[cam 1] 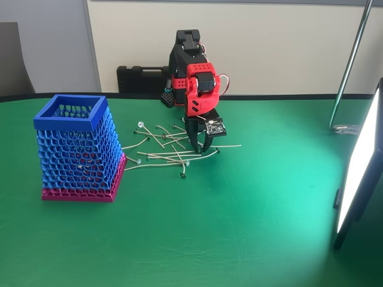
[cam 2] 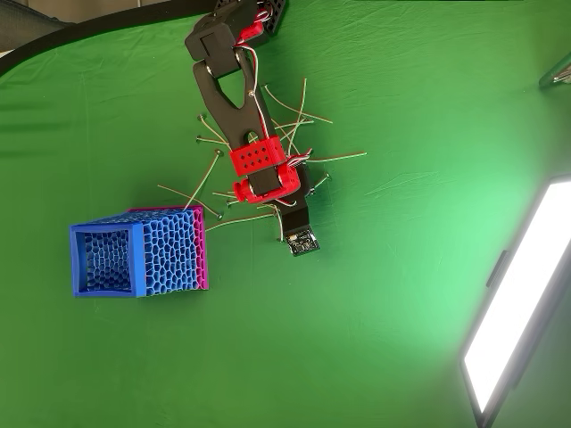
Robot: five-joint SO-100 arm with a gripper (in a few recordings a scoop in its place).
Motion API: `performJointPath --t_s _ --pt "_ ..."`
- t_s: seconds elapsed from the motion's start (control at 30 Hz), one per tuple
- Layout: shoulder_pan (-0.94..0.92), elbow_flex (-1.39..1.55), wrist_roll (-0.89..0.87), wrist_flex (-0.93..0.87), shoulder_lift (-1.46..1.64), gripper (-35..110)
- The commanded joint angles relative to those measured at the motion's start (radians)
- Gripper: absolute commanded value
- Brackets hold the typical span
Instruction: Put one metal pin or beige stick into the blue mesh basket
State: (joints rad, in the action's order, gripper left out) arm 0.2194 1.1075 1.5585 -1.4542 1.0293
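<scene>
The gripper [cam 1: 200, 145] points straight down over the pile of thin pins [cam 1: 161, 152] on the green table [cam 1: 251, 215], its two black fingers a little apart with tips at the pins — probably to close on one of them. I cannot tell if a pin is already between the fingers. The pins lie scattered and crossed, so taking only one may be difficult. In the fixed view the blue mesh basket [cam 1: 75, 149] stands upright at about nine o'clock from the gripper, near the pile — its open rim faces up, ready to receive a pin.
</scene>
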Motion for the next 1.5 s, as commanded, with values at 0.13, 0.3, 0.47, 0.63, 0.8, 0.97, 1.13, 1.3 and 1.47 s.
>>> performJointPath --t_s 0.13,0.3,0.47,0.63,0.8,0.97,1.13,1.3,1.47 --pt "0.014 -0.002 0.061 0.006 0.012 11" --pt "0.015 -0.003 0.084 0.006 0.014 11" --pt "0.015 -0.002 0.098 0.006 0.012 8" --pt "0.017 0.002 0.101 0.006 0.012 1" --pt "0.018 -0.011 0.08 0.006 0.006 1" --pt "0.018 -0.026 0.064 0.006 0.017 1" --pt "0.026 -0.023 0.04 -0.015 0.069 1" --pt "0.032 0.017 0.017 -0.02 0.169 1" --pt "0.034 0.083 0.014 -0.02 0.288 1"
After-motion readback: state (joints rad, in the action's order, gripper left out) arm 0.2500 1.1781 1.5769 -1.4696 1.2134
